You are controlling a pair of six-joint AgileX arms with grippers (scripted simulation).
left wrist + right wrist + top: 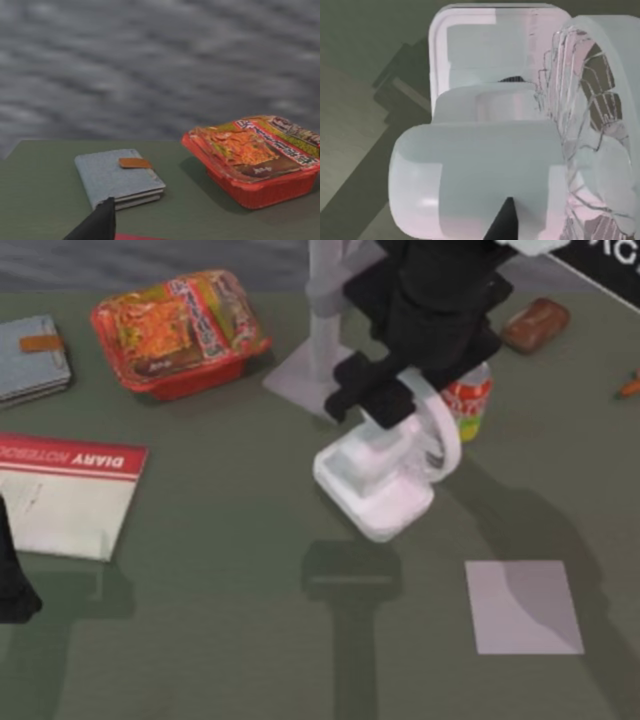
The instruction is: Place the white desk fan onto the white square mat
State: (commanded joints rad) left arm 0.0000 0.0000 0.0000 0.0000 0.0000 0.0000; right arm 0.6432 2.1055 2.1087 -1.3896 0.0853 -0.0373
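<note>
- The right gripper (385,400), nearest the overhead camera, sits on top of the white fan (385,470); its fingers seem closed on the fan's housing, though they are mostly hidden.
- The fan is up-left of the white mat (523,605), well apart, beside the soda can (468,400).
- Carrying step; next it must travel to over the mat, then lower.
- That path looks open.
- The left gripper (15,590) idles far left of the mat; grip unclear.

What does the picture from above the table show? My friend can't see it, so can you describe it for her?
The right gripper is shut on the small white plastic desk fan near the middle of the green table, and the thin pale square mat lies bare toward the lower right. Behind stand a white pole, a soda can and a red noodle tray.
</note>
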